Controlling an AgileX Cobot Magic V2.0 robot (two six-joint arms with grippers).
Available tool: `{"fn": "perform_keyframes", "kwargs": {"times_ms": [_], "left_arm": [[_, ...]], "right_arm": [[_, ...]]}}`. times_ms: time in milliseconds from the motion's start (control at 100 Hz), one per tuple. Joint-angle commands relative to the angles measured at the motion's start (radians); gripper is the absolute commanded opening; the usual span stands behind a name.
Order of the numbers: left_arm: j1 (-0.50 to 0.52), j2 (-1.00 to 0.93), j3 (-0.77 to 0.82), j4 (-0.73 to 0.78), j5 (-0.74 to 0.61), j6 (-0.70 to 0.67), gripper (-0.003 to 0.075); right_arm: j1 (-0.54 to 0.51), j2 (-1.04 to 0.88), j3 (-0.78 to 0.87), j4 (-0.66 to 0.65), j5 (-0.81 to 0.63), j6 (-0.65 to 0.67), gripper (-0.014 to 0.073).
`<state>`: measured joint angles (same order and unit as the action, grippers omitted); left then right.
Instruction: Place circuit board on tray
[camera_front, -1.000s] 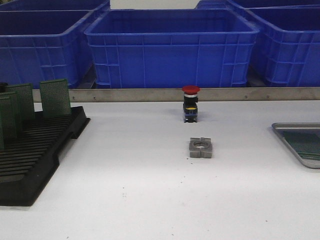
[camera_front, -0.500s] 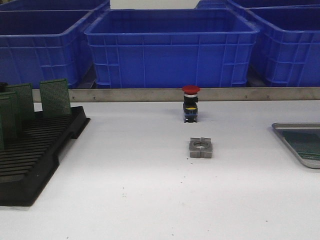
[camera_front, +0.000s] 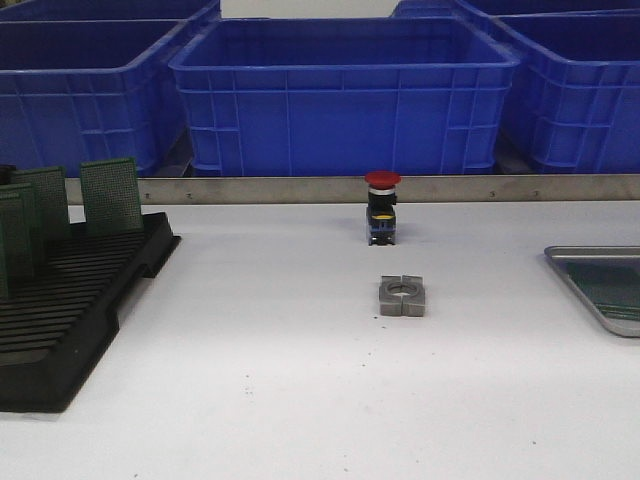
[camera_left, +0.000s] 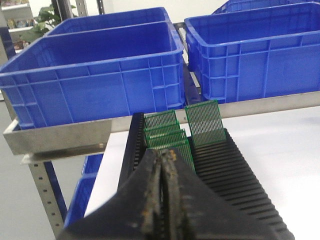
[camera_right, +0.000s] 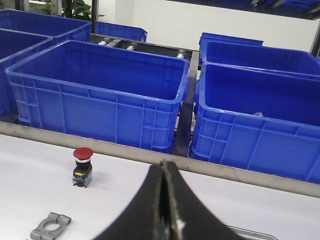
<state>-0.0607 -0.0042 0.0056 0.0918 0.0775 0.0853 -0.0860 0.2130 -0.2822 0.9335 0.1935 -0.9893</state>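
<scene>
The circuit boards stand upright on edge in the black slotted rack, green perforated panels, at least 3 visible from the front. I judge them light, thin, stiff and somewhat fragile, best pinched on the free top edge and lifted straight up out of the slot. The left gripper sits just short of the rack with its jaws pressed together, holding nothing; the right gripper is likewise closed and empty. The tray lies well apart from the rack, across the table, with something green already on it. Between rack and tray stand a red push button and a metal clamp, both avoidable by passing nearer the robot.
</scene>
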Motion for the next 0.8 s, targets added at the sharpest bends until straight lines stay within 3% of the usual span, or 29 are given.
{"fn": "perform_keyframes", "kwargs": {"times_ms": [0, 790], "left_arm": [[0.005, -0.032, 0.038, 0.018, -0.112, -0.013, -0.0019], [0.005, -0.032, 0.038, 0.019, -0.129, -0.013, -0.0019]], "right_arm": [[0.002, 0.004, -0.025, 0.016, -0.051, -0.007, -0.0068], [0.002, 0.004, -0.025, 0.016, -0.051, -0.007, -0.0068]]}}
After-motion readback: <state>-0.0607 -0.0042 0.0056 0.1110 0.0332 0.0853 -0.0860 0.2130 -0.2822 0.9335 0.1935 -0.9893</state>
